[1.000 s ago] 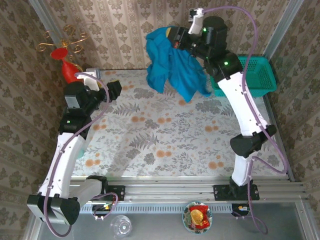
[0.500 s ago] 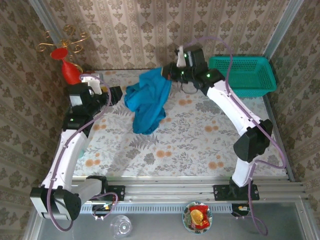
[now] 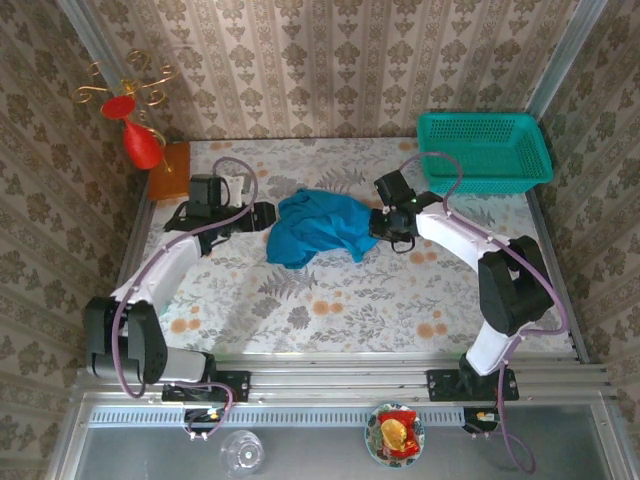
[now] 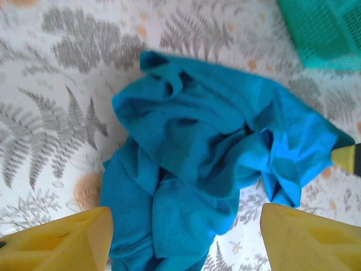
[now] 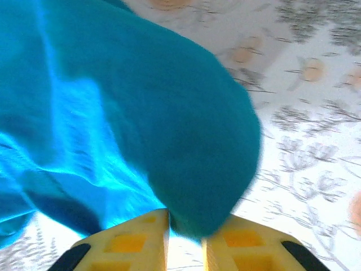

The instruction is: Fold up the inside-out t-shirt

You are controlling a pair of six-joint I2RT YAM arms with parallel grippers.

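On the table lie 1 shirt and 1 basket; 2 arms reach in, each with 1 gripper. The shirt is a crumpled blue heap near the middle of the table, toward the far side, well apart from the basket at the far right corner.

The top view takes in the whole layout: the left gripper just beside the heap's left edge, the right gripper at its right edge, the shirt between the 2. The left wrist view adds the folds of the shirt, a corner of the basket and the tip of the other arm's finger touching the cloth's right point. The left gripper stands open, its 2 yellow fingers wide apart, with the heap's near end between them.

The right wrist view brings the shirt very close. The right gripper has its 2 fingers a narrow gap apart with a fold of cloth at the tips; whether they pinch it I cannot tell.
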